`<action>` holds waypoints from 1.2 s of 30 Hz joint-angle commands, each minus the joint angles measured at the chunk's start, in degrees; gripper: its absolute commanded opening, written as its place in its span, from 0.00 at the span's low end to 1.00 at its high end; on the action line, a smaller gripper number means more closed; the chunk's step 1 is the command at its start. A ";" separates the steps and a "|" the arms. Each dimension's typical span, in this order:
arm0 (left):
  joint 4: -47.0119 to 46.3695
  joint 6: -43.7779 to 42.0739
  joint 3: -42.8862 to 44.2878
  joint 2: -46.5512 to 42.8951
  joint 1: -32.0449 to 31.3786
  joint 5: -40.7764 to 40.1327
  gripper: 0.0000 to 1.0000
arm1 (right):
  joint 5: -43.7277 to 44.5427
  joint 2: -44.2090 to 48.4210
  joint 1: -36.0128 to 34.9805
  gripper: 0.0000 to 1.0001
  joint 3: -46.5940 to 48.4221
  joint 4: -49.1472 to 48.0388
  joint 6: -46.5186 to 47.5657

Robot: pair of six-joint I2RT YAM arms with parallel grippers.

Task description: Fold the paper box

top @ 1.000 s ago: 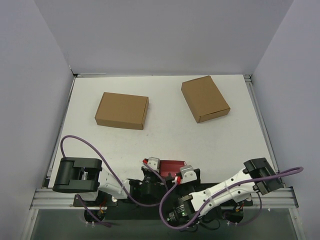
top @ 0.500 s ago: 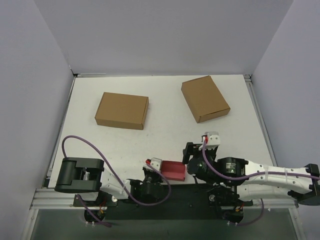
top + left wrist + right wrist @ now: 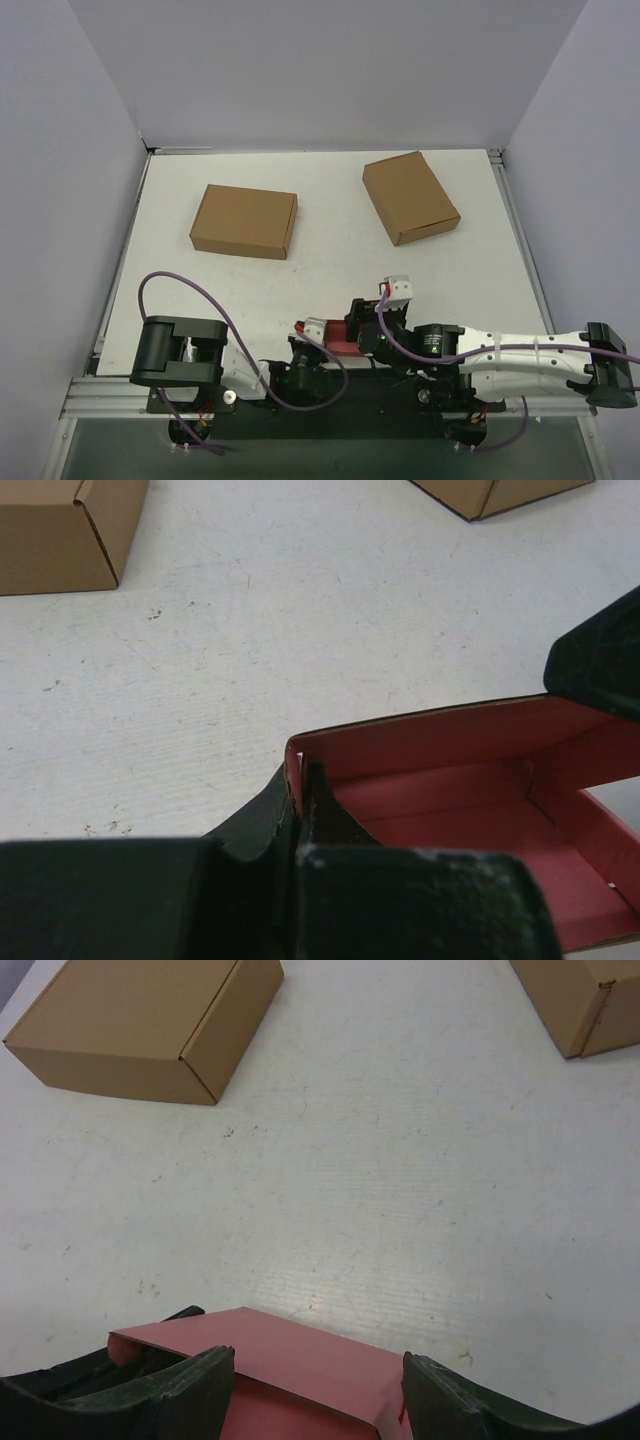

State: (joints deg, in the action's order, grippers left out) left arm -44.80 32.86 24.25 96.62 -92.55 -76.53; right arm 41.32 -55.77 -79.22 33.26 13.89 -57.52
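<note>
The pink box (image 3: 338,338) sits at the near edge of the table (image 3: 330,275), between the two arms and well apart from the two brown boxes (image 3: 244,221) (image 3: 410,197) farther back. It is standing up already, with raised walls and an open top. The left gripper (image 3: 300,792) is clenched on one wall at a corner, pinning it as it did a second ago. The right arm is what has moved. Half a second ago it had swung out to the right, leaving the box uncovered, and now it is back over it. The right gripper (image 3: 318,1395) has its fingers spread wide to either side of the card. I cannot tell whether they press on it. It looks ready to work the next wall or flap.
</note>
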 commanded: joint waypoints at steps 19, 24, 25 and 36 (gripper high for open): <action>-4.43 -12.38 -4.74 1.47 -6.23 8.41 0.39 | 4.21 -2.15 -4.10 0.59 -8.91 -1.50 -16.92; -1.97 -13.26 -5.00 -0.64 -8.60 12.36 0.58 | 5.17 -4.35 -4.89 0.58 -9.00 -0.62 -19.29; -1.88 -13.26 -5.26 -1.77 -8.78 13.24 0.61 | 5.52 -4.52 -4.98 0.58 -8.91 -0.53 -19.56; 6.38 -13.97 -8.43 -14.70 -9.05 28.01 0.82 | 7.28 -5.93 -5.15 0.56 -10.05 0.44 -21.94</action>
State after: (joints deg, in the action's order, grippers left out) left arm -42.26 19.46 16.99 86.04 -101.27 -55.72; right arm 45.01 -60.82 -83.81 24.16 11.73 -77.60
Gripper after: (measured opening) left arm 0.798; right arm 0.575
